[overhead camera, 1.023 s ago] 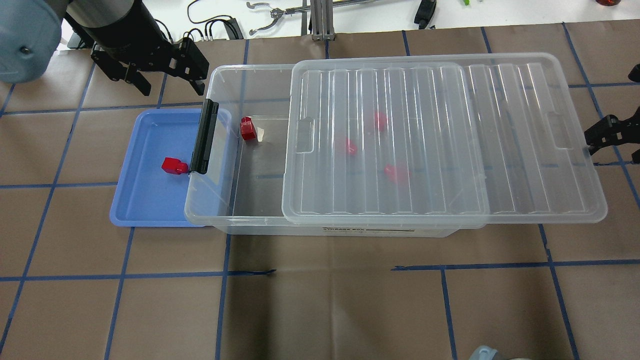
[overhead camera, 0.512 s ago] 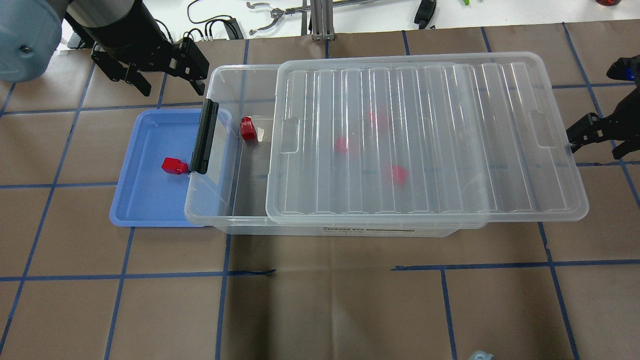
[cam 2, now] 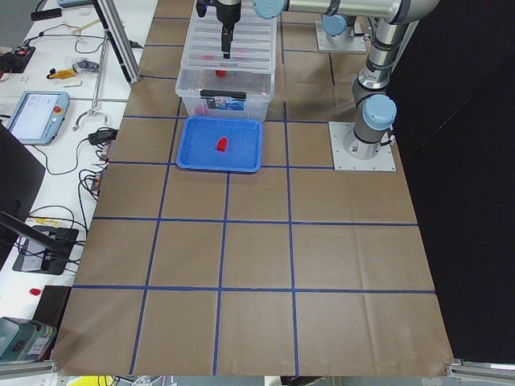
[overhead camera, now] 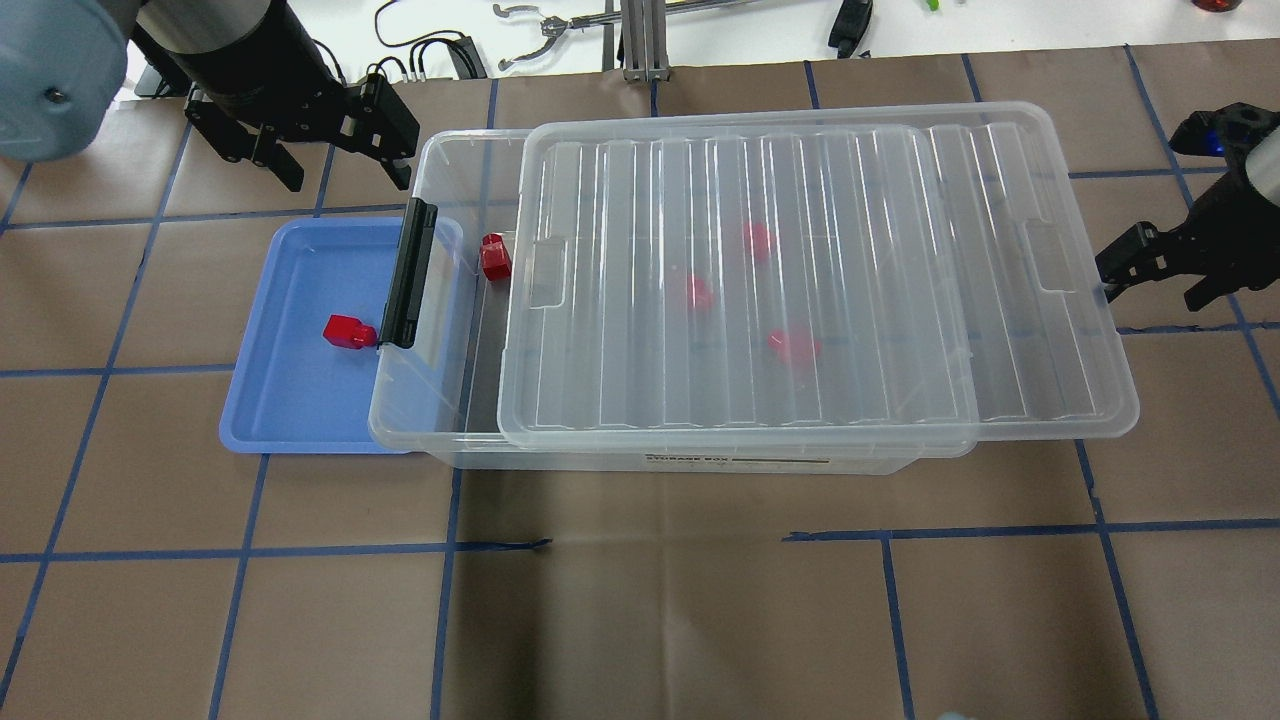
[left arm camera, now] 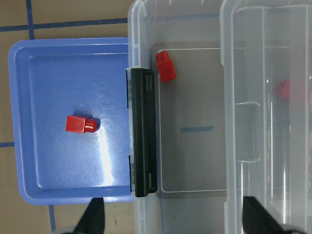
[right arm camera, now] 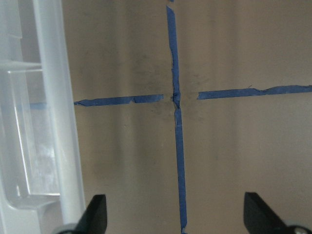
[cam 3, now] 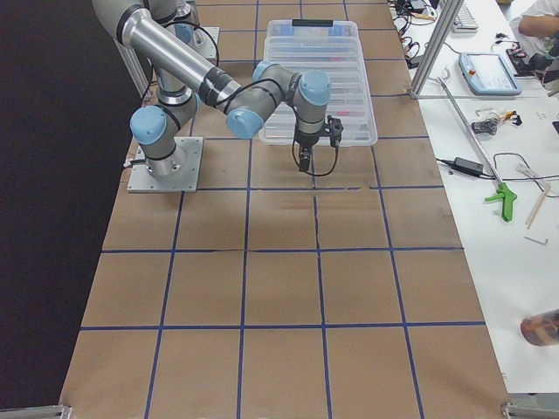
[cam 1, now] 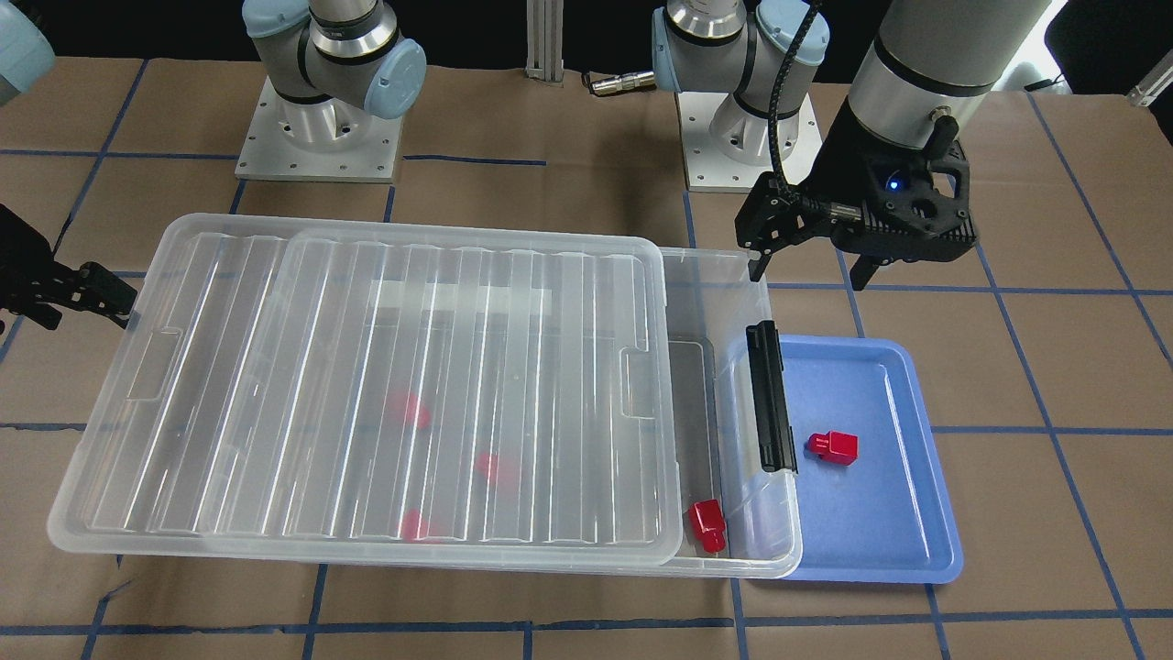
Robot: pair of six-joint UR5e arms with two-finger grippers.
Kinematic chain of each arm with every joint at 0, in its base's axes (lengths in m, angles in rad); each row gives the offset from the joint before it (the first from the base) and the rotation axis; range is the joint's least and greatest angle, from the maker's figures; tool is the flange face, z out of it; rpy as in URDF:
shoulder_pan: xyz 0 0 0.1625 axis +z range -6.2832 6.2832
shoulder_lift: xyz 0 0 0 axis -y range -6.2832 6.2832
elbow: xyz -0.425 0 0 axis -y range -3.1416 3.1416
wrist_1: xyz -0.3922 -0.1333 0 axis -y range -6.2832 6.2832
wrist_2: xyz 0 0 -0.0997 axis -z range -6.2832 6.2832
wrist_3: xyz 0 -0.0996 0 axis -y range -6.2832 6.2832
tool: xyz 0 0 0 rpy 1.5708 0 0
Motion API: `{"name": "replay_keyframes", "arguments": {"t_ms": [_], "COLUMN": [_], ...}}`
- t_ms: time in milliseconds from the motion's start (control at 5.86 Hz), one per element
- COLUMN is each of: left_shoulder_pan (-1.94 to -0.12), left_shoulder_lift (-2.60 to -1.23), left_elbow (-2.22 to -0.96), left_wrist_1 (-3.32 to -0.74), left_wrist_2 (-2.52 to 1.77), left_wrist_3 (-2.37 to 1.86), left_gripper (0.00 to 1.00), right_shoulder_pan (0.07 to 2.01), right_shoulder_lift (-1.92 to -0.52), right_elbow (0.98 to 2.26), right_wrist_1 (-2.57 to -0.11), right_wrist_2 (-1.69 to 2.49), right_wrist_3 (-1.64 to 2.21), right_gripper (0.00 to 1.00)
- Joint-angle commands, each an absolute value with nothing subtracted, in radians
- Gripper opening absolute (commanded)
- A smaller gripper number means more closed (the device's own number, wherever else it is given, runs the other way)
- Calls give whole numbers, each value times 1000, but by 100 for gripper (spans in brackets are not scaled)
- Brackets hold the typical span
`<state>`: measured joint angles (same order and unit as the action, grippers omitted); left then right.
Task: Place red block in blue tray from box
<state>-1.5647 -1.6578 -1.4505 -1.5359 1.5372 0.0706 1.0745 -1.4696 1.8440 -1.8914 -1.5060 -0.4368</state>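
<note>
One red block (overhead camera: pixel 348 331) lies in the blue tray (overhead camera: pixel 290 400), also in the front view (cam 1: pixel 834 446) and left wrist view (left arm camera: pixel 80 124). Another red block (overhead camera: pixel 494 257) lies in the uncovered end of the box (overhead camera: pixel 400 430), near its black clip handle (overhead camera: pixel 409 272). Three more blocks show blurred under the ribbed lid (overhead camera: pixel 850 300). My left gripper (overhead camera: pixel 340 175) is open and empty, above the table behind the tray. My right gripper (overhead camera: pixel 1155 283) is open and empty, one finger against the lid's right end (right arm camera: pixel 53 122).
The box's handle end overlaps the tray's right rim. The lid overhangs the box's right end. Cables and a grabber tool (overhead camera: pixel 545 30) lie on the white bench behind the table. Both arm bases (cam 1: pixel 321 137) stand in front of the box.
The lid has slid left over the box, narrowing the uncovered gap. My right gripper has moved left with it. The left gripper and the blocks have not moved.
</note>
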Motion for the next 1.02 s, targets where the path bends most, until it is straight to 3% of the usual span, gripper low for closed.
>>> {"name": "replay_keyframes", "arguments": {"t_ms": [0,853], "left_shoulder_pan": [-1565,-1563], "left_shoulder_lift": [-1663,-1669], "left_elbow": [-1450,-1437], "left_wrist_1": [-1536,-1531], "left_wrist_2": [1537,1537], "left_wrist_3": [71,80], "left_gripper": [98,98], "right_shoulder_pan": [1110,1196], "right_shoulder_lift": [-1477,-1542], "right_elbow": [1858,1921], "right_wrist_1": [-1891,-1891], "right_wrist_2": [-1496,-1491], "right_wrist_3": [-433,-314], "right_gripper": [100,100]}}
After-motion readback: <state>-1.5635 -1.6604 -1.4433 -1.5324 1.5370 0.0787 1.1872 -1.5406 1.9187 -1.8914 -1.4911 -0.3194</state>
